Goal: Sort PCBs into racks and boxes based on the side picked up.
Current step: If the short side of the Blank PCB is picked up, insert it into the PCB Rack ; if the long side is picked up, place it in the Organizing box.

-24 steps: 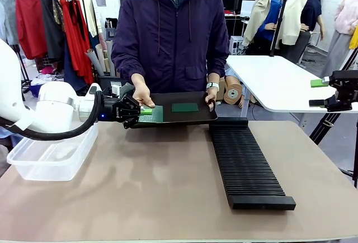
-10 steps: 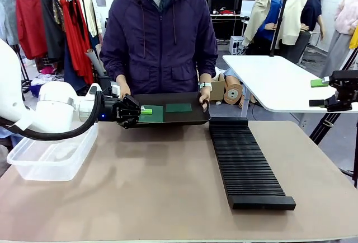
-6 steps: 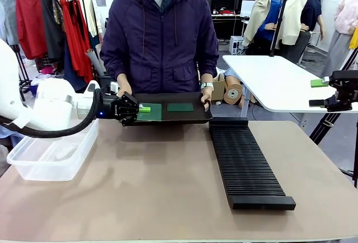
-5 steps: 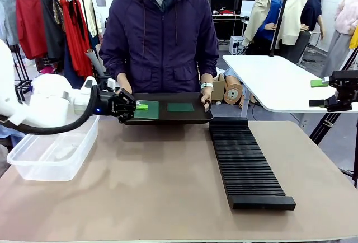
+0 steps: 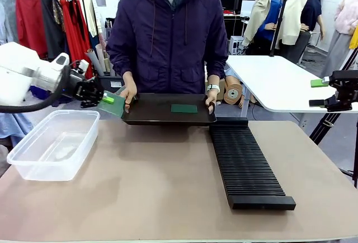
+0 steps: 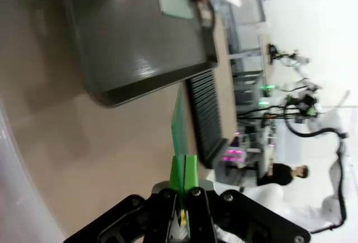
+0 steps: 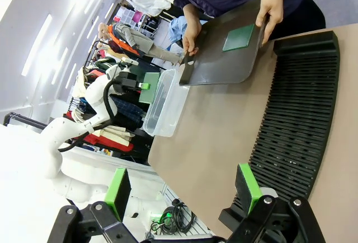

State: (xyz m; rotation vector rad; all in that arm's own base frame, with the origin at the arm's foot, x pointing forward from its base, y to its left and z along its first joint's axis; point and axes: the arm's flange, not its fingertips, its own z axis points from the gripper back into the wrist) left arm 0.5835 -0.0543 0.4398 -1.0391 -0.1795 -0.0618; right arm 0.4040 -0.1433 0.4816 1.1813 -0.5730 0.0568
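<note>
Black tray carries 1 PCB, just beside the ribbed rack.

The box sits left, the rack right, the tray bearing one PCB behind.

The worktop looks matt and smooth, the box clear glossy plastic, the rack matt black and ribbed, the tray smooth black with a faint sheen.

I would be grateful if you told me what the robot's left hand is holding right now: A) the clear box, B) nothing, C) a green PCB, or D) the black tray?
C: the left hand is shut on a PCB, held in the air just off the edge of the tray.
</note>
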